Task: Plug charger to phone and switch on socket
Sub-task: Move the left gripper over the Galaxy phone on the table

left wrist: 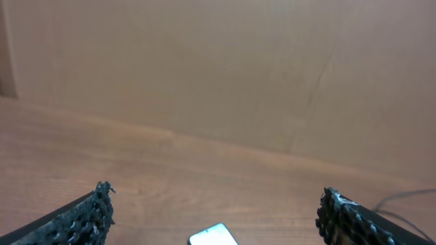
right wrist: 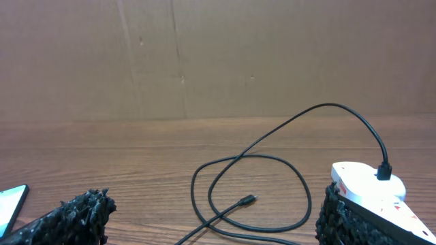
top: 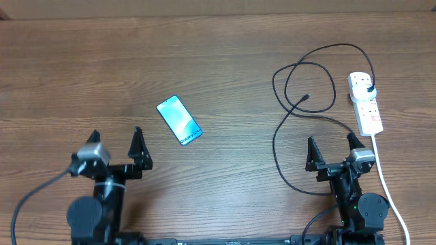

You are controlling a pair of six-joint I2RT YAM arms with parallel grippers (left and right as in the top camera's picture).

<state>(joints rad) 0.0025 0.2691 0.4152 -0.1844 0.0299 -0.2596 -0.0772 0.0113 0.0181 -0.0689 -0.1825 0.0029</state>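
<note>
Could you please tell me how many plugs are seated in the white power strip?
1: the white charger sits in the outlet at the far end of the power strip. The outlets nearer the robot look vacant from overhead.

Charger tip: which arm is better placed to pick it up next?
Probably right. The right gripper, open, faces the charger tip, with the looped cable just in front of it. The left gripper, also open, sits far off, nearer the phone.
</note>
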